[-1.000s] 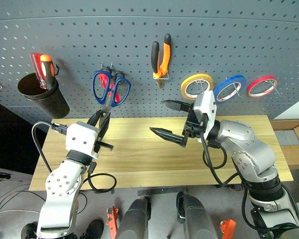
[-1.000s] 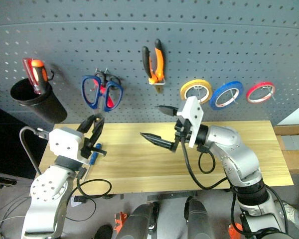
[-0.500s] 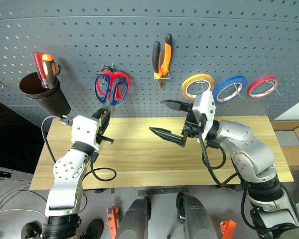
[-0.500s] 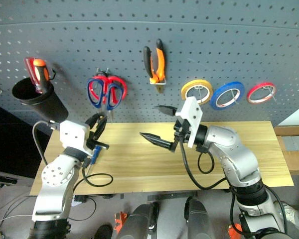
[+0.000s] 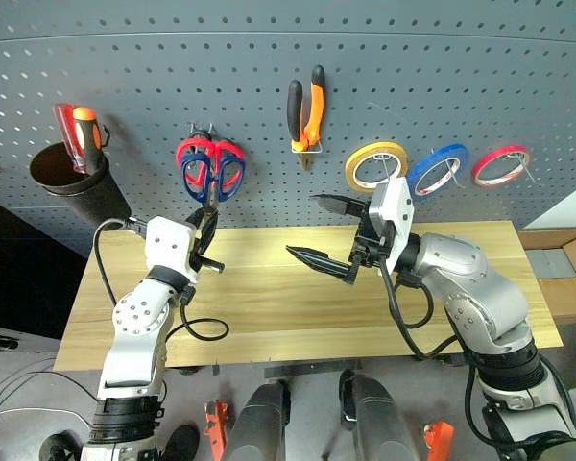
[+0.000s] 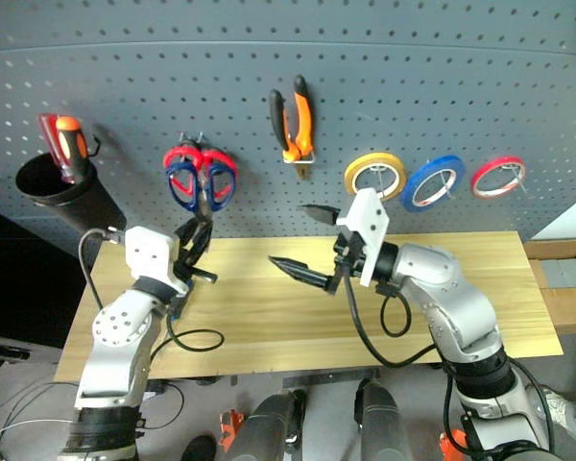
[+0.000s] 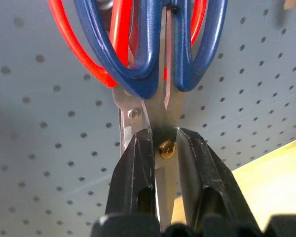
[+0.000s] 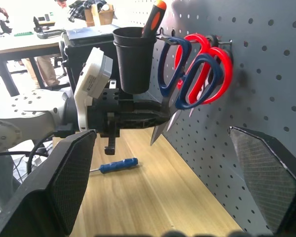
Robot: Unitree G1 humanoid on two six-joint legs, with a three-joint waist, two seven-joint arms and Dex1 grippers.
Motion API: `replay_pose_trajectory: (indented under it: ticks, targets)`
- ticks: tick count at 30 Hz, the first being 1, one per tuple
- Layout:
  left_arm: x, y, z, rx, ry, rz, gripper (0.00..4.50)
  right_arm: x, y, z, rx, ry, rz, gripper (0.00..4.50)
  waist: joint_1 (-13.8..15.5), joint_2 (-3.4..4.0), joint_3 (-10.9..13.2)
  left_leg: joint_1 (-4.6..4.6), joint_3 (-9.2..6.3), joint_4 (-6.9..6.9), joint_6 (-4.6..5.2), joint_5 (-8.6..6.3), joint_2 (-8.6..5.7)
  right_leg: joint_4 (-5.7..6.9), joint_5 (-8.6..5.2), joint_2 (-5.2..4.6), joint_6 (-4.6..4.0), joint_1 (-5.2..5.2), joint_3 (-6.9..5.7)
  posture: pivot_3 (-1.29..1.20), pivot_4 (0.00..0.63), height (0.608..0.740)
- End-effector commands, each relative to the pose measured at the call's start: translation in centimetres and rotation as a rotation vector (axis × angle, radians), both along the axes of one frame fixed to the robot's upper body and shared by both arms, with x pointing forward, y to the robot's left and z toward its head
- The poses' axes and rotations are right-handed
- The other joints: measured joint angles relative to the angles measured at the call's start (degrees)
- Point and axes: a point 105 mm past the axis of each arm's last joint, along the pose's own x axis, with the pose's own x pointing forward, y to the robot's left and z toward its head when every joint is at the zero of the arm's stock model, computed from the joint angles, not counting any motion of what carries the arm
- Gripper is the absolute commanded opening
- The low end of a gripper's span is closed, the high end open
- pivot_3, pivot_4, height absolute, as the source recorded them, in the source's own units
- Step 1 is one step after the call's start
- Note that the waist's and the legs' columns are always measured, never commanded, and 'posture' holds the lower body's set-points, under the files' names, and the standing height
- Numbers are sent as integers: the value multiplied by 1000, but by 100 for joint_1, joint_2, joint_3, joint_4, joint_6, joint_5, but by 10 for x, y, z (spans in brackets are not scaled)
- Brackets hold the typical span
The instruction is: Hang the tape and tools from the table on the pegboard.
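Note:
The blue-handled scissors (image 7: 138, 85) hang handles-up against the pegboard (image 5: 173, 58), over a hook shared with a red pair. My left gripper (image 7: 165, 143) is shut on their blades at the brass pivot, one finger against each edge. The orange-and-black pliers (image 5: 307, 110) and the blue tape (image 5: 440, 168) hang on the board. The blue screwdriver (image 8: 118, 165) lies on the table (image 5: 269, 298) below my left gripper. My right gripper (image 5: 324, 230) hovers above the table's middle, open wide and holding nothing.
The red-handled scissors (image 5: 228, 154) share the hook. A black cup (image 5: 77, 182) with red and orange screwdrivers (image 5: 84, 134) hangs at the board's left. Yellow tape (image 5: 376, 165) and red tape (image 5: 502, 165) flank the blue ring.
My left arm has reached forward to the board, carrying the blue scissors in until their handles overlap the red pair at the hook. The right arm has not moved.

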Motion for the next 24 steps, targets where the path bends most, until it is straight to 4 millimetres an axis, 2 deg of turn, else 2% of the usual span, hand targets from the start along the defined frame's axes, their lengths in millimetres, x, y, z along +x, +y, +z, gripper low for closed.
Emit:
replay_pose_trajectory:
  ticks: [1, 8, 12, 14, 17, 19, 22, 24]
  targets:
    - [-7, 6, 2, -59, 25, 3, 2037, -8, 1, 11, 30, -44, 17, 4500, 5, 0, 0, 0, -1, 0, 0, 0, 0, 2, 0, 0, 0, 0, -2, 26, 288, 740]
    - [-26, 32, -8, -53, 62, 131, 4331, -8, 1, 8, 26, -37, 15, 4500, 6, 0, 0, -1, -4, 0, -2, 1, 0, 0, 0, 0, 0, -1, -2, 39, 290, 740]
    - [-44, 46, -44, -128, 275, 177, 4331, -9, 2, 4, 19, -21, 31, 4500, 11, 0, 0, -2, -5, -1, -2, 1, 1, -3, 0, 0, 0, 0, -1, 55, 291, 740]
    - [-43, 54, -55, -152, 382, 197, 4331, -11, 4, -1, 2, -5, 50, 4500, 20, 0, 0, -1, -7, -1, -1, 1, 1, -1, 0, 0, 0, 1, -1, 68, 296, 740]
    - [-37, 60, -60, -153, 502, 187, 4331, -13, 6, -13, -51, 41, 76, 4500, 94, -1, 0, 2, -34, 1, -5, 3, -1, 0, -1, 0, 1, 15, -11, 68, 301, 740]
    - [-32, 72, -60, -98, 539, 225, 4331, -15, 8, -23, -90, 66, 89, 4500, 99, -1, 0, 2, -34, 1, -5, 3, -4, 0, -1, 0, 1, 15, -14, 68, 305, 740]
    - [-31, 92, -73, -45, 664, 286, 4331, -14, 11, -38, -144, 105, 79, 4500, 105, -1, 0, 1, -34, 0, -7, 4, -5, -4, -1, 0, 0, 13, -15, 63, 310, 740]
    - [-31, 99, -76, -18, 681, 300, 4331, -16, 11, -44, -165, 111, 80, 4500, 76, 0, 0, 1, -28, -4, -7, 4, -5, -4, -2, 1, -1, 7, -13, 62, 313, 740]
